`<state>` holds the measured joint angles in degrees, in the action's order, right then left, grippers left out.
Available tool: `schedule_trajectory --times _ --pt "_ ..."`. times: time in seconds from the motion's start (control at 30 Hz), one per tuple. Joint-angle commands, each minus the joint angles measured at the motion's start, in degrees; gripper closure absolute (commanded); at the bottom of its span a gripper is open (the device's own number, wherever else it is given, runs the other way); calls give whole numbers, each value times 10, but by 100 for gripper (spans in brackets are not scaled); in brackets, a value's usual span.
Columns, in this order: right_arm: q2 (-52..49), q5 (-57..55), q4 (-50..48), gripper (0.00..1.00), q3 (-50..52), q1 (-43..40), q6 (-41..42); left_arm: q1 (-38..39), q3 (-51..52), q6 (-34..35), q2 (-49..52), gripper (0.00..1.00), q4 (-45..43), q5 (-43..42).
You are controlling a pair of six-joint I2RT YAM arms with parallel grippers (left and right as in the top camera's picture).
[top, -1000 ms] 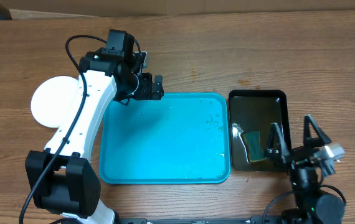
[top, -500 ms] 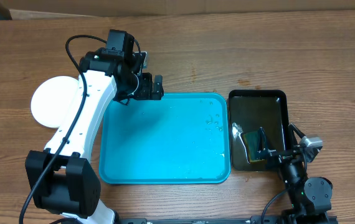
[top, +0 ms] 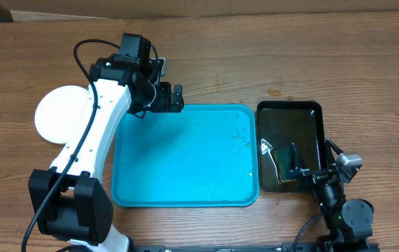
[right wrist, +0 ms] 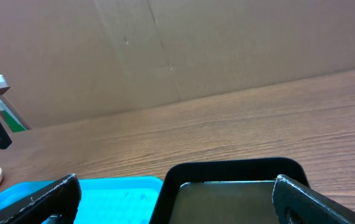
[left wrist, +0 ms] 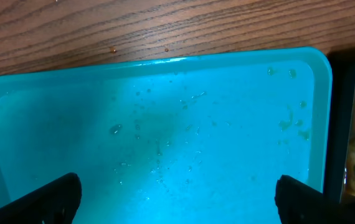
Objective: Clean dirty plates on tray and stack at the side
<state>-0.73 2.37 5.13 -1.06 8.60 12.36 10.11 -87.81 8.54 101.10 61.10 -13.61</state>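
The plates sit stacked left of the tray (only a white top shows), as the task wants. The left gripper hangs spread and empty over the tray's far-left corner. The right gripper hangs likewise above the black tray.

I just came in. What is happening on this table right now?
The turquoise tray holds no plate, only droplets. A white plate lies on the table to its left; whether others lie beneath is unclear. The left gripper hangs open over the tray's far left corner; the right gripper is open at the black tray with a sponge. Nothing is held.
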Motion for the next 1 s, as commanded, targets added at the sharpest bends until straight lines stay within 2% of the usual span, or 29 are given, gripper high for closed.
schedule_trajectory --times 0.0,0.63,0.8,0.97 --pt "6 -1 -4 0 6 -5 -4 0 -11 -12 -11 0 0 3" --pt "6 -1 -4 0 6 -5 -4 0 -10 -12 -11 0 0 6" --pt "6 -1 -4 0 6 -5 -4 2 -10 -12 -63 0 0 5" --pt "6 -1 -4 0 6 -5 -4 1 -10 -12 -165 0 0 5"
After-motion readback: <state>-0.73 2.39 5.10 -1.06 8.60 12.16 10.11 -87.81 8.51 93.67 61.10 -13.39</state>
